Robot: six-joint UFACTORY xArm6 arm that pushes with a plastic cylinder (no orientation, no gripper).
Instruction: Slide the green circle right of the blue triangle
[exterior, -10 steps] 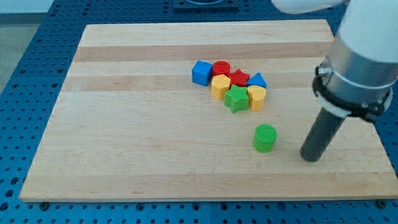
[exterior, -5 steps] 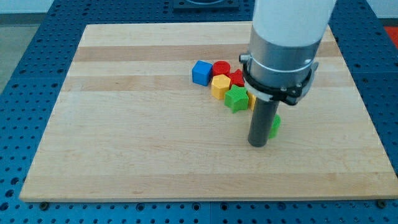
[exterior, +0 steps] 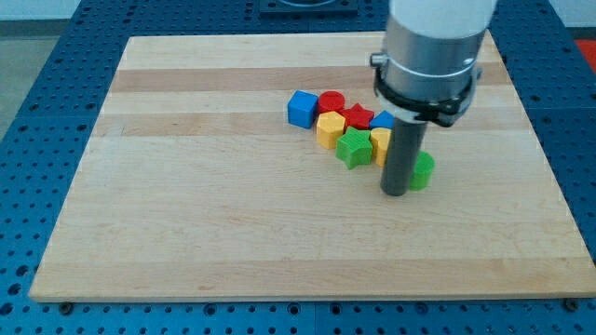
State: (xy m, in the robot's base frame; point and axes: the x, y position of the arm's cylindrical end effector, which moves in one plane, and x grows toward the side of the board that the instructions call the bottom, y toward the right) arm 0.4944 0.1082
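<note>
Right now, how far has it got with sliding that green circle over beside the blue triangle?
Partway. My tip sits against the view's left side of the green circle, pushing it. The circle lies below and slightly right of the blue triangle, near the yellow block. Left: sliding it up until it sits level, right of the triangle.

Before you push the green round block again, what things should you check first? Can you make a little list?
1. My tip sits at the view's left of the green circle block, apparently touching it: ok.
2. Green circle is already right of the blue triangle block: not ok, it lies lower, toward the view's bottom.
3. Path up to the triangle's right side is free of blocks: ok.
4. The rod is close to the yellow block and green star block; whether it touches them: cannot tell.
5. Green circle is well inside the wooden board: ok.
</note>
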